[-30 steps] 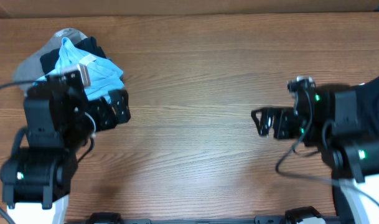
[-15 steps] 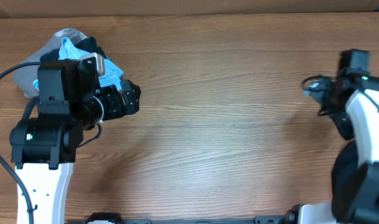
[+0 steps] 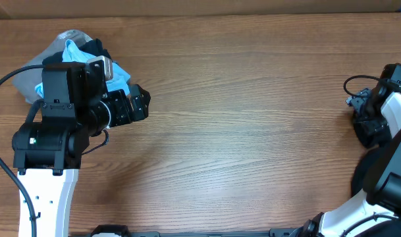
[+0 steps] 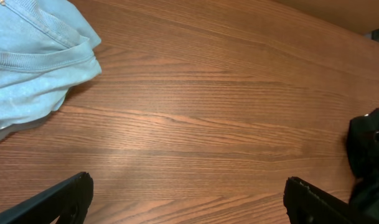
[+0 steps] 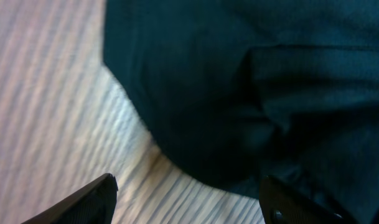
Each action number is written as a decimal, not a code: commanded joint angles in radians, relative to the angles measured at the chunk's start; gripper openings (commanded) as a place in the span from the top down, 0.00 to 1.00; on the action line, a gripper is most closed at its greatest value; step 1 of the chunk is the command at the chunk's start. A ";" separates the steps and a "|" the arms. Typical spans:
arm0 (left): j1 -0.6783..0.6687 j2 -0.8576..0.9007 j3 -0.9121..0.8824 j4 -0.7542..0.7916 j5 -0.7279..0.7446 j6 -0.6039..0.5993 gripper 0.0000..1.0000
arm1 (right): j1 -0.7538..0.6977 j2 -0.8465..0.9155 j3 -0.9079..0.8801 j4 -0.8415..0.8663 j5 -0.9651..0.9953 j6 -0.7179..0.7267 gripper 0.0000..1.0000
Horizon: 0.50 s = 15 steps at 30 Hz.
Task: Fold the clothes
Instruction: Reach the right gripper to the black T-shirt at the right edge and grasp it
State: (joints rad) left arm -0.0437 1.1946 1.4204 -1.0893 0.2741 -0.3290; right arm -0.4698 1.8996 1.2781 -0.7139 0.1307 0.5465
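**A:** What shows from above?
**B:** A rumpled pile of clothes (image 3: 68,47), grey, light blue and dark, lies at the far left of the wood-grain table (image 3: 253,99). The left arm (image 3: 52,135) partly hides it. The left gripper (image 3: 139,104) is just beside it.

**A:** And the left wrist?
**B:** The fingers are spread wide with nothing held. A soft light blue garment (image 4: 33,62) with a ribbed, stitched hem is bunched at the upper left.

**A:** The right wrist?
**B:** The right gripper (image 5: 189,205) is partly open and closing. A dark garment (image 5: 251,81) with soft creases and a rounded edge lies on the blurred table beneath it.
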 commanded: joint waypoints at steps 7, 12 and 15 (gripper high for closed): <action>0.004 0.006 0.019 0.002 0.015 0.030 0.00 | -0.003 0.078 0.017 0.037 0.035 0.006 0.43; 0.004 0.006 0.019 -0.001 0.016 0.030 0.00 | -0.002 0.078 0.017 0.025 -0.027 0.003 0.96; 0.004 0.005 0.019 -0.001 0.023 0.030 0.00 | 0.012 0.074 0.018 0.008 -0.161 -0.071 0.96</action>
State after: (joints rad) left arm -0.0437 1.1946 1.4204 -1.0897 0.2775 -0.3286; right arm -0.4694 1.9743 1.2797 -0.7029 0.0986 0.5346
